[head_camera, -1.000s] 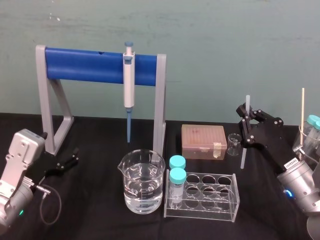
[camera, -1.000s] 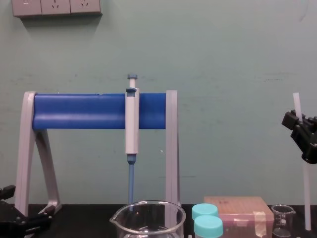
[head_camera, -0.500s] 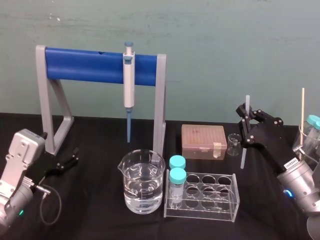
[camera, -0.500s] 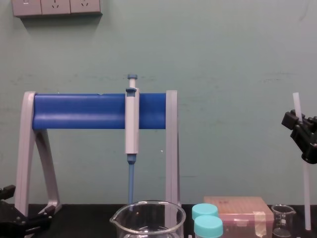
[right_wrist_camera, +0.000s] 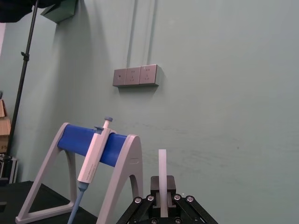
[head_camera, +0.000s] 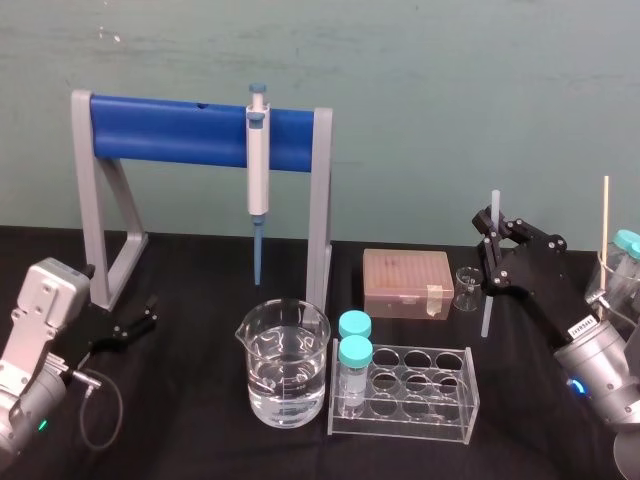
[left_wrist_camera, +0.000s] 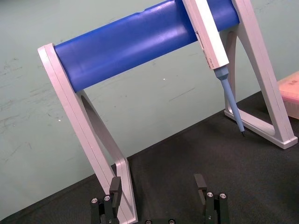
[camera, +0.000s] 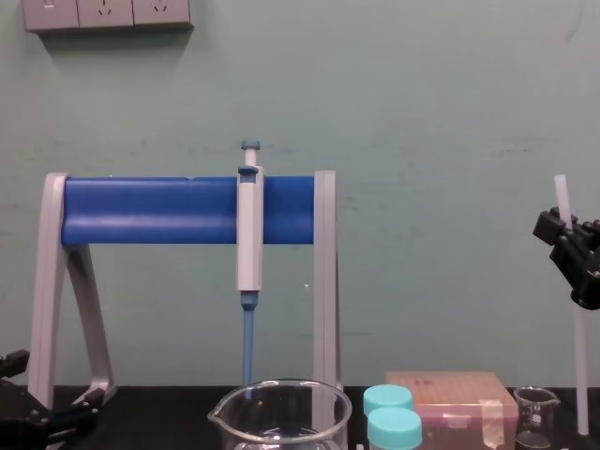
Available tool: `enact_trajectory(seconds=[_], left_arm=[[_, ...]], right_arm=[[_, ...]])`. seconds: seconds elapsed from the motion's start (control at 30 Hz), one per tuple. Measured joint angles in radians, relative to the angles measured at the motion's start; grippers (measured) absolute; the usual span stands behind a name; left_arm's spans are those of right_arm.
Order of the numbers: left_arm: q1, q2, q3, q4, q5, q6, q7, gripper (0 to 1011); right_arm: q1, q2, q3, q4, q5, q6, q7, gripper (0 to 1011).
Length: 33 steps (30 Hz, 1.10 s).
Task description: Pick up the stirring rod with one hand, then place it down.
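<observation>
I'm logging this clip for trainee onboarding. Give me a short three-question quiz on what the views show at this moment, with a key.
1. True or false: the stirring rod is lying flat.
2. Which gripper holds the rod? A) the left one B) the right one C) neither
3. How many teal-capped tubes stand in the clear tube rack?

Key
1. False: it stands upright beside the small glass beaker.
2. B: the right gripper is shut on it. The left gripper rests open, low by a leg of the pipette stand.
3. Two.
</observation>
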Motion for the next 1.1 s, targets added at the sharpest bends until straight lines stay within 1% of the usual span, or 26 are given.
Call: enact_trajectory(seconds=[1.1], left_arm=[[0.000,0.000,0.000,0.000,0.000,0.000,0.000,1000]], right_arm=[[0.000,0.000,0.000,0.000,0.000,0.000,0.000,70]])
